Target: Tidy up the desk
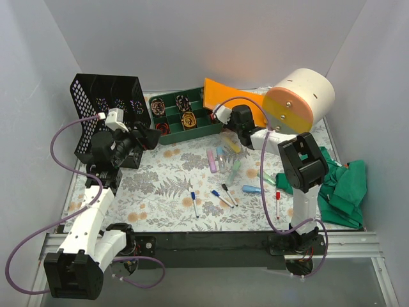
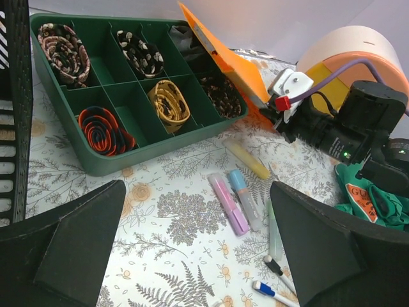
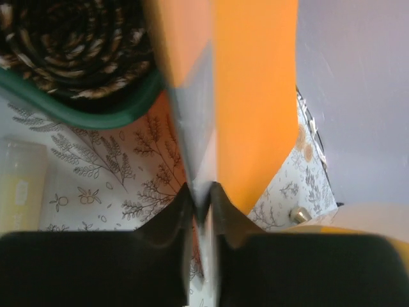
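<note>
The desk (image 1: 166, 185) is a pale tabletop printed with ferns and orange flowers. My right gripper (image 1: 225, 121) is shut on the lower edge of an orange folder (image 1: 223, 96), which stands tilted beside the green compartment tray (image 1: 167, 135). In the right wrist view the gripper (image 3: 201, 195) pinches the folder (image 3: 255, 96). My left gripper (image 1: 150, 137) is open and empty, hovering next to the black mesh basket (image 1: 96, 109). In the left wrist view the gripper (image 2: 197, 185) is wide open above the desk (image 2: 179, 243).
The tray (image 2: 96, 163) holds several rolled ties. Pink (image 2: 228, 203), blue (image 2: 243, 192) and yellow (image 2: 246, 158) highlighters and several markers (image 1: 222, 197) lie mid-desk. A round cream box (image 1: 300, 99) stands back right, green cloth (image 1: 342, 188) at right, a black bar (image 1: 211, 240) along the near edge.
</note>
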